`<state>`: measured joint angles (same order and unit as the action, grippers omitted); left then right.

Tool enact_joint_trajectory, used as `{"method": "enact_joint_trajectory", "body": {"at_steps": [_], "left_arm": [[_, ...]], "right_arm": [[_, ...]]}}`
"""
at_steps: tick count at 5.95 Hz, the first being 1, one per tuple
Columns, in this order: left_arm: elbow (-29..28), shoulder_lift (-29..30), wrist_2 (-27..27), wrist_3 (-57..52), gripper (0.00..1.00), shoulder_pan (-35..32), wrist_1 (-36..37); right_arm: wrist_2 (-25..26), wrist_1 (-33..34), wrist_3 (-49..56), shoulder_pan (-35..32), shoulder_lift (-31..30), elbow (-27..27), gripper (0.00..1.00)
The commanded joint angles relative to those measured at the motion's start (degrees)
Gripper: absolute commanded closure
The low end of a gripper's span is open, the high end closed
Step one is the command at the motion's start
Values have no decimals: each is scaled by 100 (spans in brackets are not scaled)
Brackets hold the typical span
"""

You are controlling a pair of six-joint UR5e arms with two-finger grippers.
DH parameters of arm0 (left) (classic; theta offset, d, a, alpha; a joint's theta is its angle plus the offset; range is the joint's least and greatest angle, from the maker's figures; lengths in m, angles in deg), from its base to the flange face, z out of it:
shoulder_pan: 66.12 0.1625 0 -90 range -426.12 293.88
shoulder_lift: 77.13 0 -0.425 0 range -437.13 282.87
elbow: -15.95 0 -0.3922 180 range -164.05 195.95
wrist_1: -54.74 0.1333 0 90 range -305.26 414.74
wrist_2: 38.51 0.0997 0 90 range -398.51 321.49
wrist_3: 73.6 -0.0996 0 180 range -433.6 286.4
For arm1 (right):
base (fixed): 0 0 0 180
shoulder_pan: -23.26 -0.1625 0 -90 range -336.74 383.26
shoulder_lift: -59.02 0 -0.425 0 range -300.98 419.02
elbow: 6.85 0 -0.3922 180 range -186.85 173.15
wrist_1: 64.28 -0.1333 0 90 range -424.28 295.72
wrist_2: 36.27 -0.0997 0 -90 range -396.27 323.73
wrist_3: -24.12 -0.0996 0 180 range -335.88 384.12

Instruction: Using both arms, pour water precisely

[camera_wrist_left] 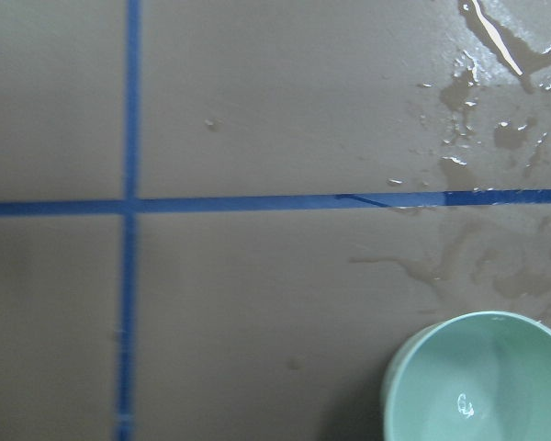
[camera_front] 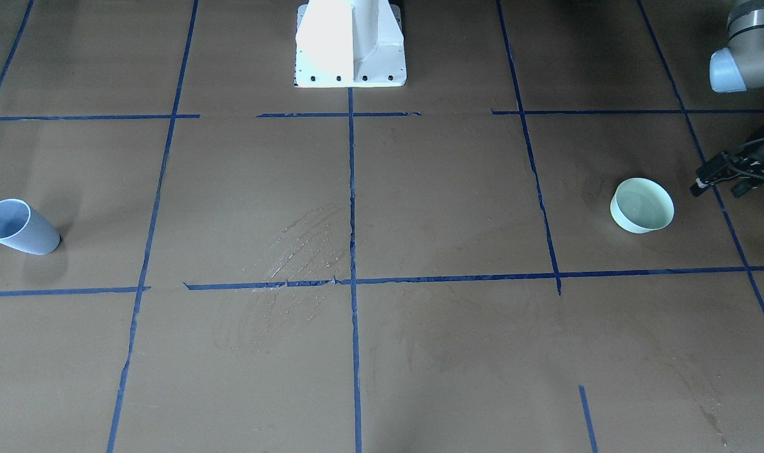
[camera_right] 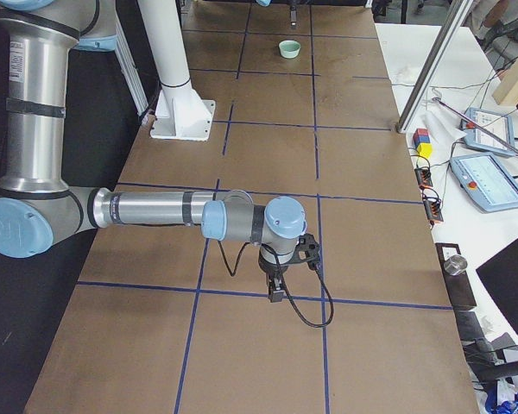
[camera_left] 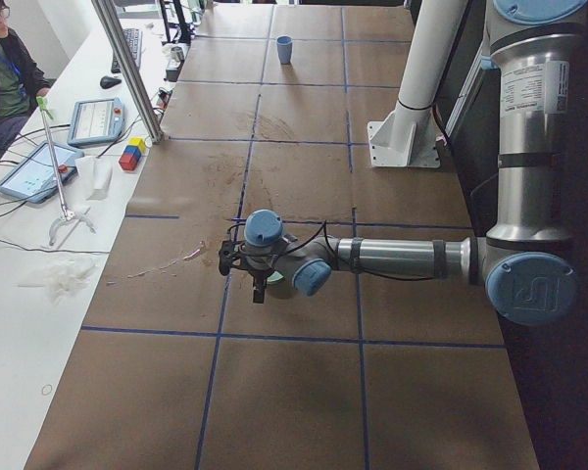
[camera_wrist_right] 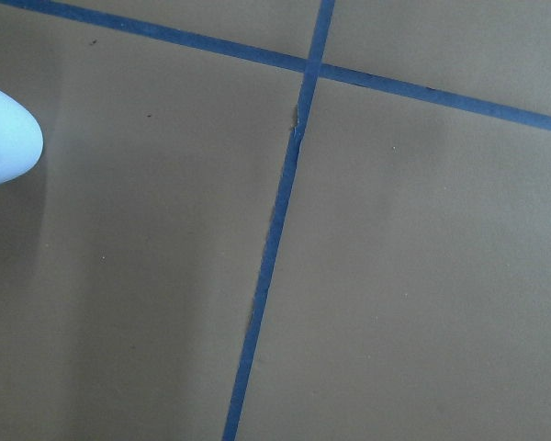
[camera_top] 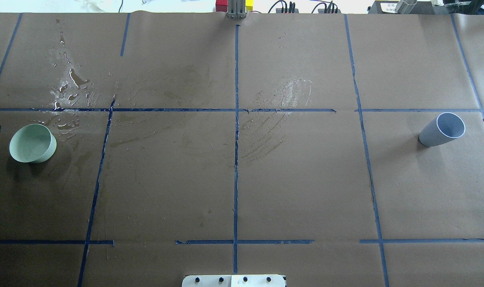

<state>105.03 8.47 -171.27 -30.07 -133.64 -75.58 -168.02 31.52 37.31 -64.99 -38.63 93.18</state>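
**Both pincers well above the table's ends, bowl and cup standing free**

My left arm (camera_left: 392, 257) reaches out flat above the table. My left pincer (camera_front: 727, 173) hangs point-down just beside the mint-green bowl (camera_front: 642, 206), on the side toward the table's end. It does not touch the bowl. From the front I see the pincer only sidelong at the picture's edge, wrapped in cable. My left wrist camera shows no fingers, but they stand wide apart.

The bowl stands upright on the brown paper (camera_top: 166, 179), inside one square of the blue tape (camera_top: 236, 159) grid. A small glint shows on its inner bottom, but I cannot say whether that is water. Spilled water (camera_top: 72, 85) lies in beads and streaks near the bowl, mostly across the tape line on the side away from my base. A fainter streaked patch (camera_top: 281, 95) lies near the middle of the table.

My right arm (camera_right: 155, 209) stretches out flat at the other end, with the right pincer (camera_right: 276, 289) pointing down over bare paper close to a tape line. It shows only from the side camera, but it is open too. The grey-blue cup (camera_top: 442, 129) stands mouth up, near that pincer and apart from it. Only a sliver of the cup shows at the left edge of my right wrist view. Cup and bowl are well apart, toward opposite ends of the table. My white pedestal (camera_front: 350, 44) is midway along the table's edge on my side.
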Motion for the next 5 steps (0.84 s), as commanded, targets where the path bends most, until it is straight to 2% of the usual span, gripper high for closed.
{"method": "enact_joint_trajectory", "body": {"at_steps": [1,4,5], "left_arm": [[-163,18,4,865,10,379,-318],[-522,254,4,877,14,573,-318],[-602,334,-4,885,33,599,-318]], "right_arm": [[0,0,0,0,0,-1,0],[0,0,0,0,0,-10,0],[0,0,0,0,0,-10,0]]}}
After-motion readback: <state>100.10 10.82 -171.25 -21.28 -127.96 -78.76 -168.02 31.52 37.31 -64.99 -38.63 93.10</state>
